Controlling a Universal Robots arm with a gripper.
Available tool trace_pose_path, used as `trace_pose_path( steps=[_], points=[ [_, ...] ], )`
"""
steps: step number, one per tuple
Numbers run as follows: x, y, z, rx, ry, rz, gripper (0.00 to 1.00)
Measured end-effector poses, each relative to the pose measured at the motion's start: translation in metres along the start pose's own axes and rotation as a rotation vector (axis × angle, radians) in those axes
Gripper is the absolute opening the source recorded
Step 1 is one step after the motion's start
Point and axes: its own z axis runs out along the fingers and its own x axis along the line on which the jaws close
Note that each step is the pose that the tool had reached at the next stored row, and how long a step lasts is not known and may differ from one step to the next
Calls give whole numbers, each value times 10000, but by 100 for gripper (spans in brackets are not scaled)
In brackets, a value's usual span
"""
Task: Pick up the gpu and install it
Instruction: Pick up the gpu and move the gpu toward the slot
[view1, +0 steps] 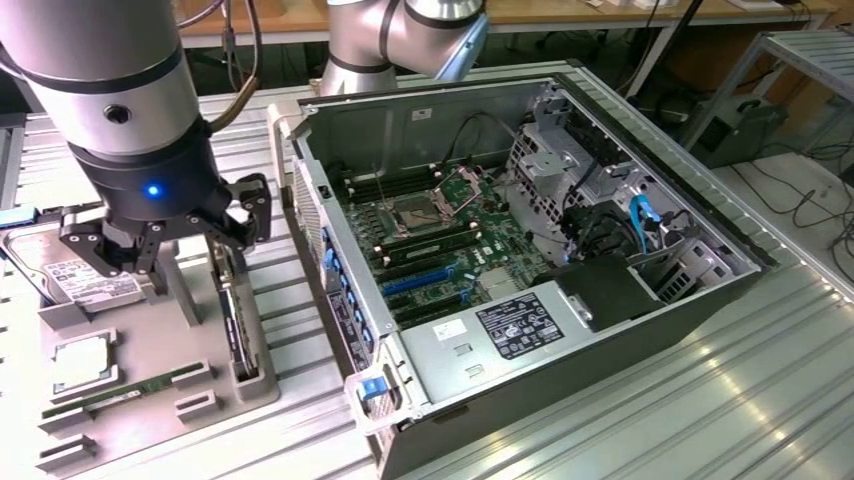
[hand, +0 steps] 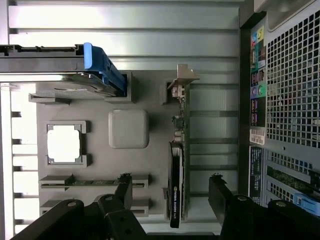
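Observation:
The gpu (view1: 236, 320) stands on edge in a slot of the grey fixture tray (view1: 160, 330), at the exterior view's left beside the open computer case. Its black fan shroud and green board (hand: 177, 170) run lengthwise, with the silver end bracket (hand: 183, 79) at one end. My gripper (view1: 167, 240) hangs above the tray, open and holding nothing. In the wrist view the gripper (hand: 171, 192) has its two black fingers on either side of the card's shroud end, clear of it.
The open computer case (view1: 721, 290) lies to the exterior view's right, motherboard (view1: 441, 235) exposed with blue slots (view1: 420, 282). The tray also carries a hard drive (view1: 80, 278), a processor (view1: 83, 362) and a RAM stick (view1: 127, 392). A blue-handled drive (hand: 102, 67) sits near the card's bracket end.

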Motion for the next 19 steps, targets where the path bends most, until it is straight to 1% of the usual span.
trace_pose_path(
  steps=[19],
  points=[
    [5,-11,269,0,0,-5,72]
  ],
)
